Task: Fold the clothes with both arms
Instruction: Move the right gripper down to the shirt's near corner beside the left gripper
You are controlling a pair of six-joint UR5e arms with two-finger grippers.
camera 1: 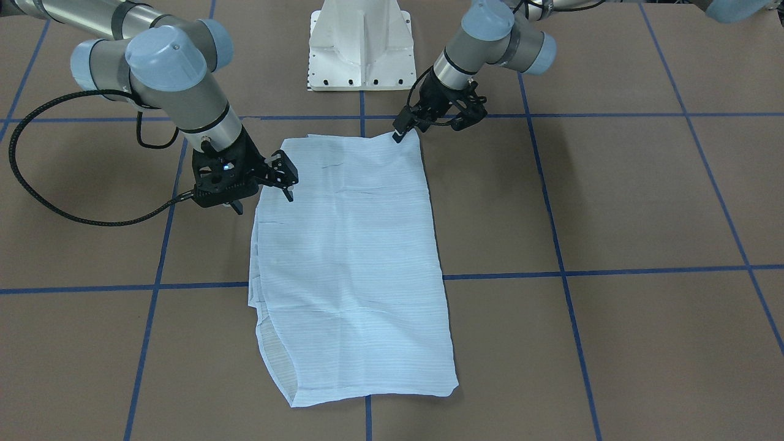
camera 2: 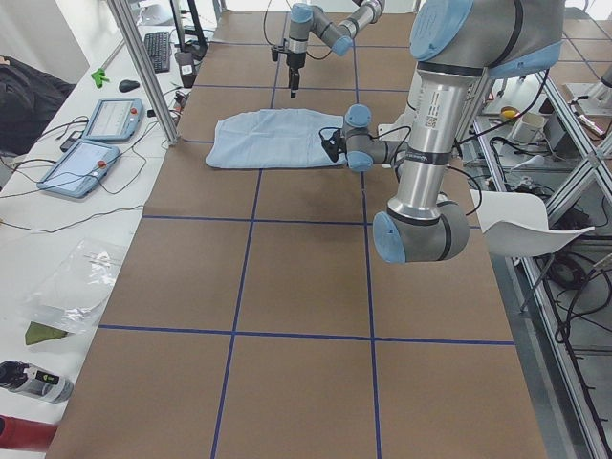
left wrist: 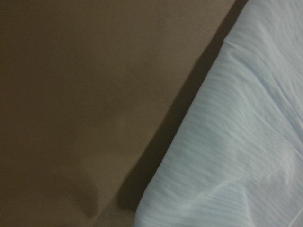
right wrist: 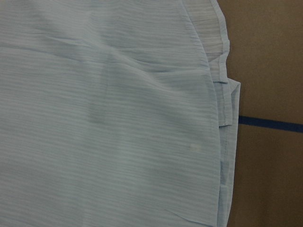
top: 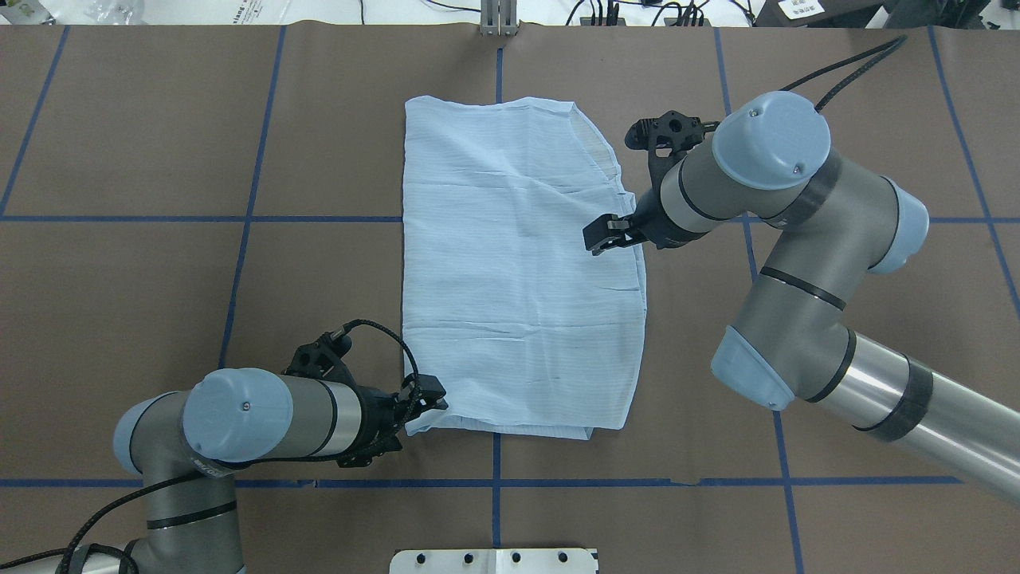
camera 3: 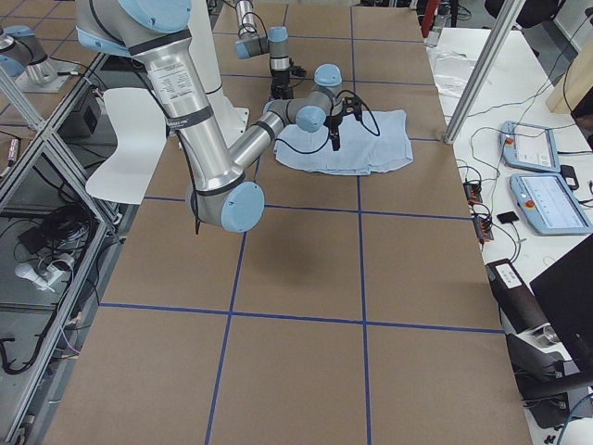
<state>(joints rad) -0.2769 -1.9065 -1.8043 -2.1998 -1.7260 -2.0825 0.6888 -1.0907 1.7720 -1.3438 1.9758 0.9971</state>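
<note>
The light-blue striped shirt (top: 518,271) lies folded into a long rectangle in the middle of the table, also in the front view (camera 1: 349,257). My left gripper (top: 430,399) is low at the shirt's near-left corner, and its fingers look closed on the fabric edge (camera 1: 399,131). The left wrist view shows bare table and the shirt's edge (left wrist: 236,142), very close. My right gripper (top: 602,235) hovers over the shirt's right edge about halfway along, looking open and empty (camera 1: 285,180). The right wrist view shows layered hems (right wrist: 222,109) below it.
Brown table (top: 159,319) with blue tape grid lines. The white pedestal base (camera 1: 361,46) stands at the robot's side. Tablets and cables (camera 2: 96,143) lie on a side bench beyond the far edge.
</note>
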